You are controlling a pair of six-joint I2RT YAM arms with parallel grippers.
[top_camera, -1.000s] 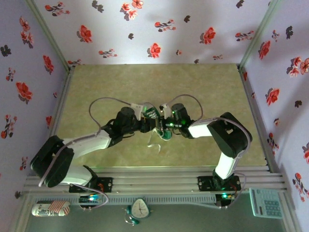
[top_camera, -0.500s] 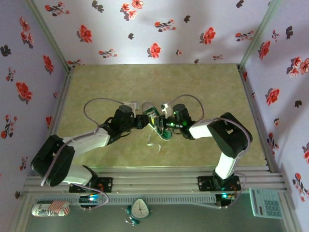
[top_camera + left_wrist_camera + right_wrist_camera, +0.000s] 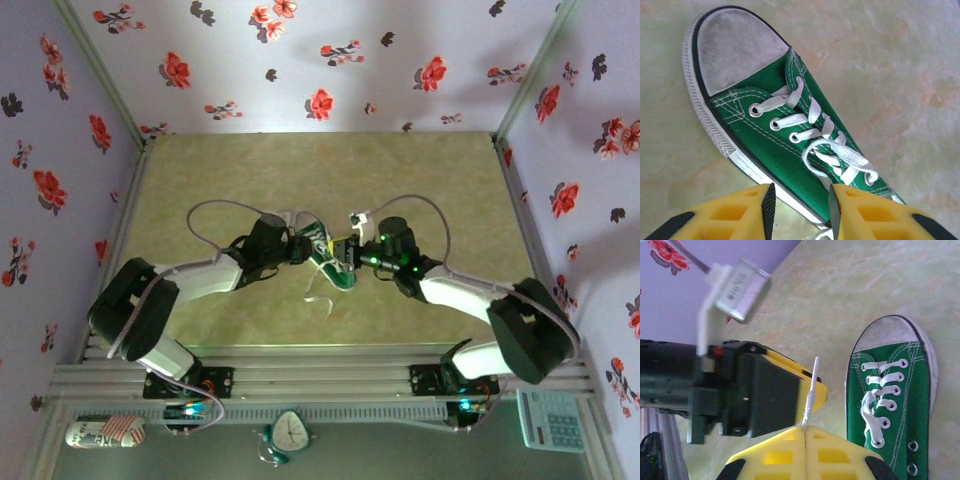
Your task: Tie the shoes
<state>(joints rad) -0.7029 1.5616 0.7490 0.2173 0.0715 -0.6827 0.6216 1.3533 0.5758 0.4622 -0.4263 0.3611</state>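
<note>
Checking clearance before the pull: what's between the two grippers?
The green sneaker sits between the left gripper and the right gripper, which pinches a white lace; the top view shows it.

Three walls, back (image 3: pixel 320 60), left (image 3: pixel 50 150) and right (image 3: pixel 590 150), papered pale lilac with red and dark flower print, with metal corner posts (image 3: pixel 100 70) between them. Table top (image 3: pixel 320 170) is a yellow-green marbled surface, evenly lit, with a soft sheen in the wrist views. Aluminium rails (image 3: pixel 320 375) run along the near edge; on the grey ledge below them sit a small clock (image 3: pixel 290 432), a calculator (image 3: pixel 549 420) at right and a can (image 3: pixel 105 433) lying at left.
</note>
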